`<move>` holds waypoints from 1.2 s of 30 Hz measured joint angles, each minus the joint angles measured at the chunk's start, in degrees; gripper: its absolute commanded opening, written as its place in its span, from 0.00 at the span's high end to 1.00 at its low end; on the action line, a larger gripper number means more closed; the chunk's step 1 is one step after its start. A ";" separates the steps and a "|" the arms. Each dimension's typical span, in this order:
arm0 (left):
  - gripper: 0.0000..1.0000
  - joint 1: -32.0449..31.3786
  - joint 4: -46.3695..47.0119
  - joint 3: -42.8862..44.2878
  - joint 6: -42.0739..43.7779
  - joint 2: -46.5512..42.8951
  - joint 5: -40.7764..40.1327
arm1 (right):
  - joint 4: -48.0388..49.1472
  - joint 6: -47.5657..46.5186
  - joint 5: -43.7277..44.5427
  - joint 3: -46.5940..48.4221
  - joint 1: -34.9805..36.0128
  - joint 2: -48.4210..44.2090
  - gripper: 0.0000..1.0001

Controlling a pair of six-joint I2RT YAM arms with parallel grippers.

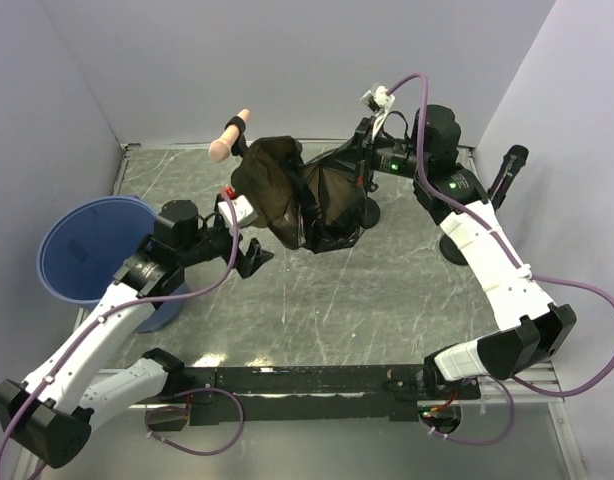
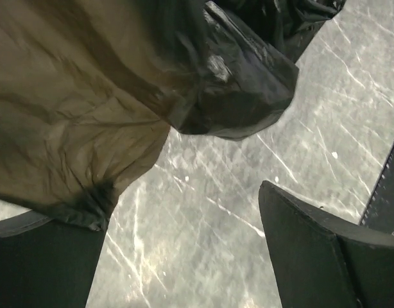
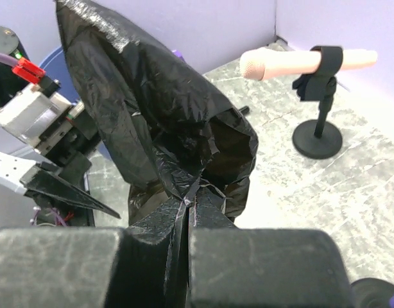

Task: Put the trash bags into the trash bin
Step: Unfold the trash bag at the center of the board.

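**STATUS:** bagging not done, judging by layout. No film shows inside the trash bin (image 1: pixel 87 245), and the trash bag (image 1: pixel 307 195) is well apart from it. Left to do: carry bag left across worktop (image 1: pixel 387 290), position over bin mouth, release.

**ITEMS, L to R**

1. Trash bin: at left edge of worktop. Round, tapered walls, smooth blue plastic, mouth facing up.
2. Pink rod (image 1: pixel 230 135): near far edge, left of ctr. Smooth cylinder w/ rounded tip, strapped to a thin black stand (image 3: pixel 317 138) w/ disc base.
3. L gripper (image 1: pixel 253 256): left of ctr. Jaws wide apart, holding nothing. In wrist view a bag fold hangs over one finger (image 2: pixel 43 263); contact cannot be told.
4. Trash bag: ctr, toward far edge, hanging from R gripper. Thin crinkled film, glossy black where bunched, brownish and see-through where one layer is stretched. Irregular draped shape. One bag or several: cannot tell. Whether lower folds touch worktop: cannot tell.
5. R gripper (image 1: pixel 365 165): right of ctr, near far edge. Jaws together, clamped on a gathered pleat of the bag.

Worktop: flat, grey, marble-type veining.
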 measured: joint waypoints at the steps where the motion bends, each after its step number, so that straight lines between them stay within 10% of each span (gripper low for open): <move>1: 0.03 0.00 1.29 -0.39 -0.13 0.42 0.02 | -0.02 -0.11 0.15 0.37 0.00 0.00 1.00; 14: 0.03 0.50 14.95 1.49 -4.39 8.33 -1.95 | -0.98 -1.25 1.84 0.66 -0.02 0.02 1.00; 36: 0.03 2.82 7.61 10.21 8.87 6.86 -11.15 | -1.22 -1.18 4.81 2.86 -0.61 1.36 1.00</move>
